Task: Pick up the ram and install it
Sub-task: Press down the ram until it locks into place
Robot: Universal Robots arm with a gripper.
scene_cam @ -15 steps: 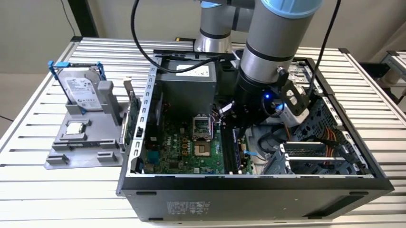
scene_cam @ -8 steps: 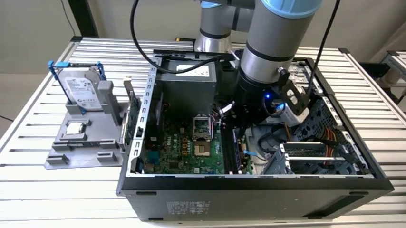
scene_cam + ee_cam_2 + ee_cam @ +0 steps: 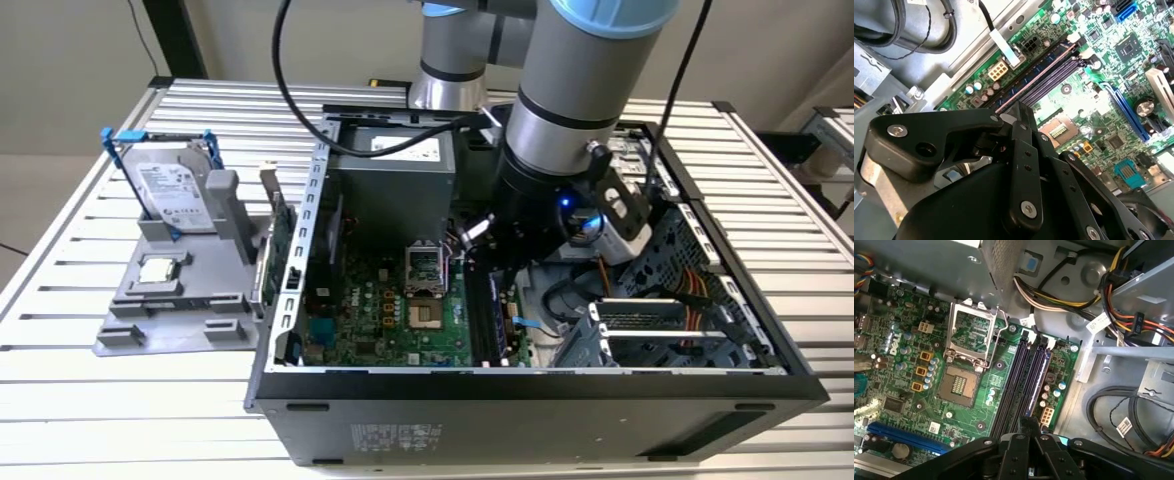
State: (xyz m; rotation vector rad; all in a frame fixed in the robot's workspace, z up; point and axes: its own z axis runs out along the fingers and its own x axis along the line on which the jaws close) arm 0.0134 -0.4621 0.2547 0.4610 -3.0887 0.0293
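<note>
My gripper (image 3: 497, 258) is down inside the open computer case (image 3: 320, 250), over the motherboard's (image 3: 909, 340) memory slots (image 3: 1021, 375). In both wrist views its black fingers stand pressed close together. A thin dark blue-purple strip, the ram (image 3: 1040, 375) seen edge-on, runs out from between the fingertips along the slots (image 3: 1054, 75). It lies in line with one slot, low over it. Whether it sits in the slot I cannot tell. The gripper body hides the rest of the stick.
The open processor socket (image 3: 971, 340) lies beside the slots. Cable bundles (image 3: 1074, 295) and the drive cage (image 3: 667, 320) crowd the other side. On the exterior view's left, a grey stand (image 3: 174, 300) holds a hard drive in a blue frame (image 3: 167, 185) and a green card (image 3: 276, 245).
</note>
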